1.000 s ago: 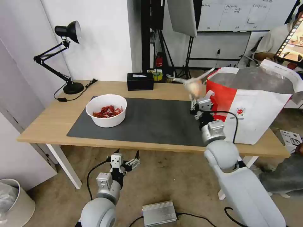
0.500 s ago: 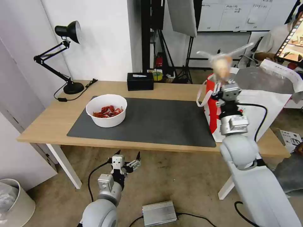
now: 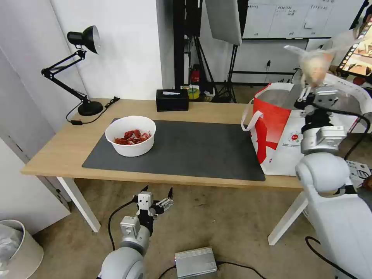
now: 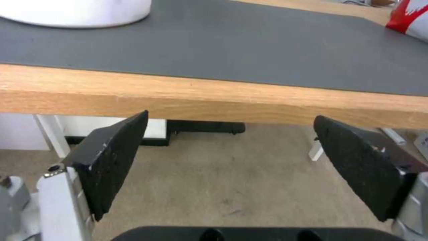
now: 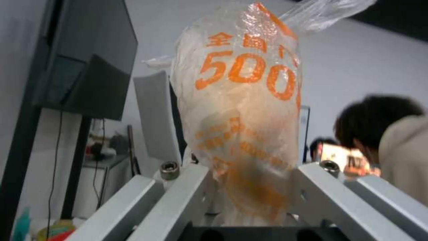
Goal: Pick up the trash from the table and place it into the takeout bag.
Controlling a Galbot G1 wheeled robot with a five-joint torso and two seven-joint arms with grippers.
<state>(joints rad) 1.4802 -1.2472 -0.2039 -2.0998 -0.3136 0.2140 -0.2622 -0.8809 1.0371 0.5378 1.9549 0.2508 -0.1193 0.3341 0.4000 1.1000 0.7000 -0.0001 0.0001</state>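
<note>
Plastic is bulging out of the right gripper [image 3: 310, 92], which is pinching the small knotted clear bag [image 3: 314, 69] by its lower part and holding it aloft over the open foil-lined mouth of the takeout bag [image 3: 285, 135] at the table's [image 3: 58, 149] right end. Left gripper [image 3: 155, 197] is hanging below the table edge with jaws spread wide and empty, while the white bowl of crayfish shells [image 3: 131, 135] is sitting on the dark mat [image 3: 193, 147]. Since the tote's floppy rim is sagging, a release too near its edge could be sending the slippery bag down outside or onto the handles.
</note>
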